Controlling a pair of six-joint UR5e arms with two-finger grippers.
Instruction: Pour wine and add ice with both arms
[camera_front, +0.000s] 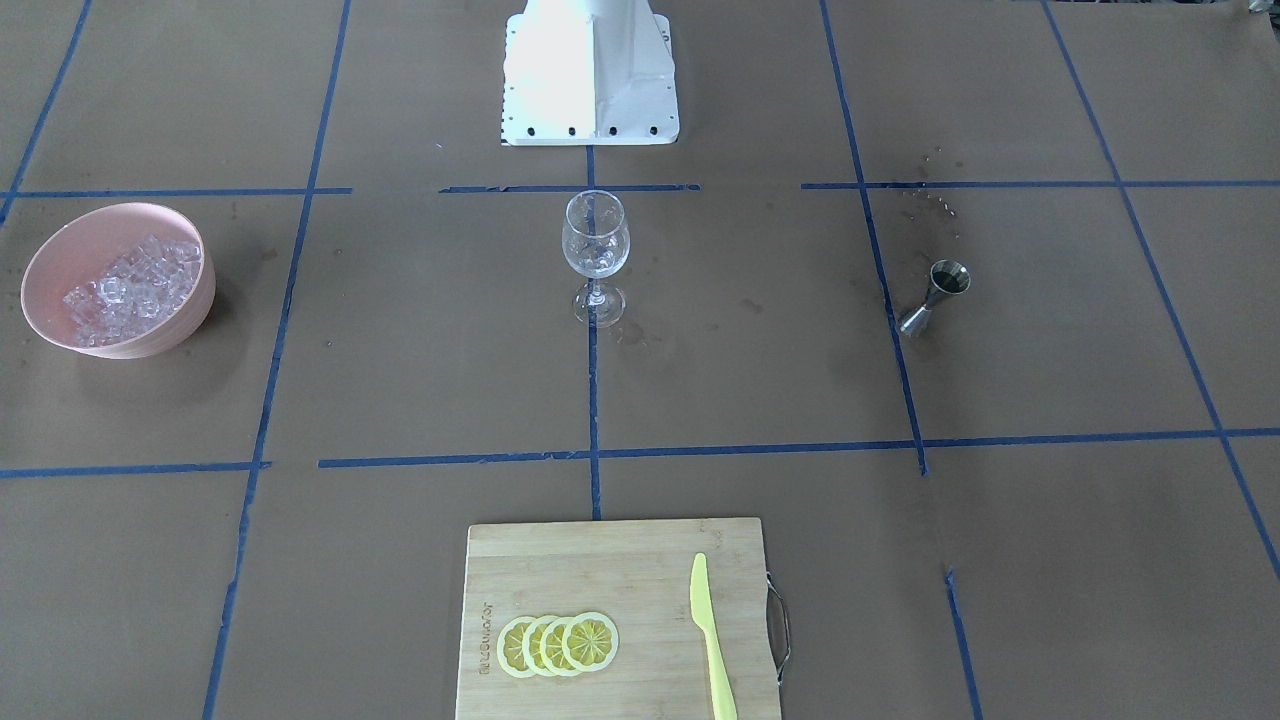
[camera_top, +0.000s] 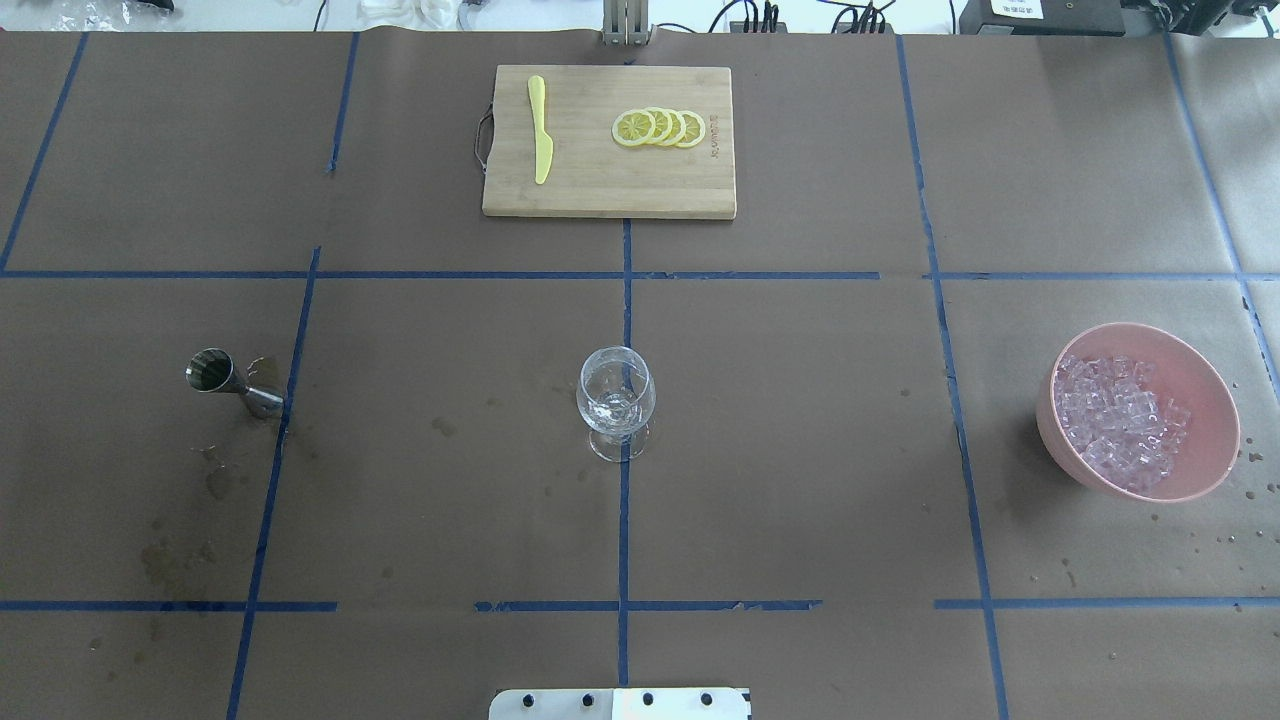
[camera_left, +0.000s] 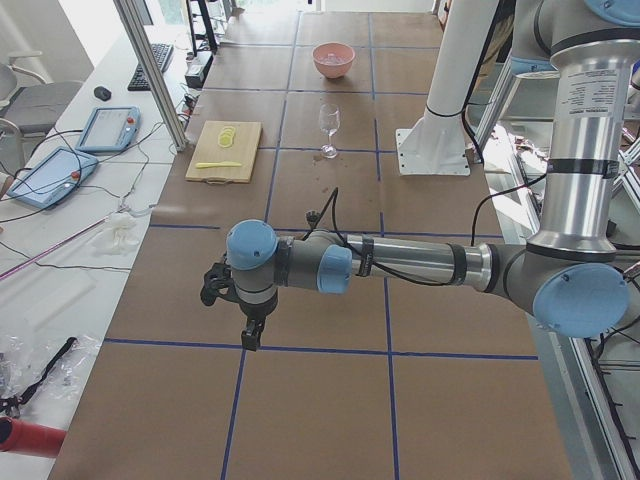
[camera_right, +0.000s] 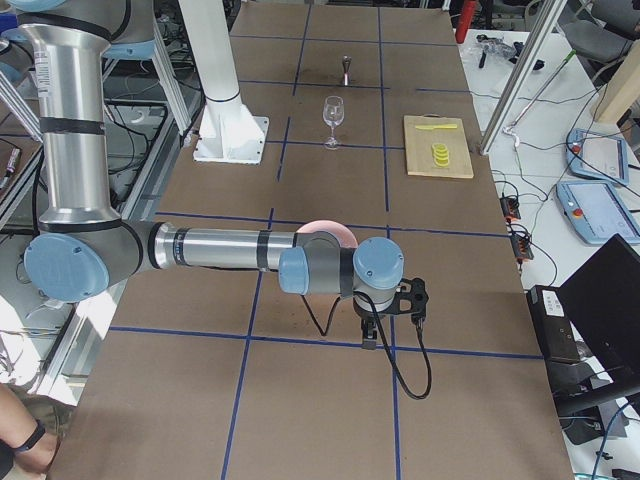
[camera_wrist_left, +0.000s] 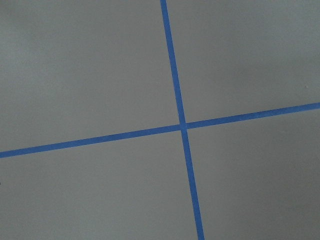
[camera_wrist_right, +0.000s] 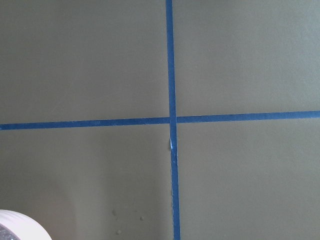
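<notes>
A clear stemmed wine glass stands at the table's middle. I cannot make out whether there is wine in it. A steel jigger stands on my left side. A pink bowl on my right side holds many clear ice cubes. Both arms are outside the overhead and front views. My left gripper hangs over bare paper past the jigger. My right gripper hangs just past the bowl. Both grippers are open.
A wooden cutting board at the far edge carries lemon slices and a yellow plastic knife. The white base block is at the robot's side. Wet stains mark the paper near the jigger.
</notes>
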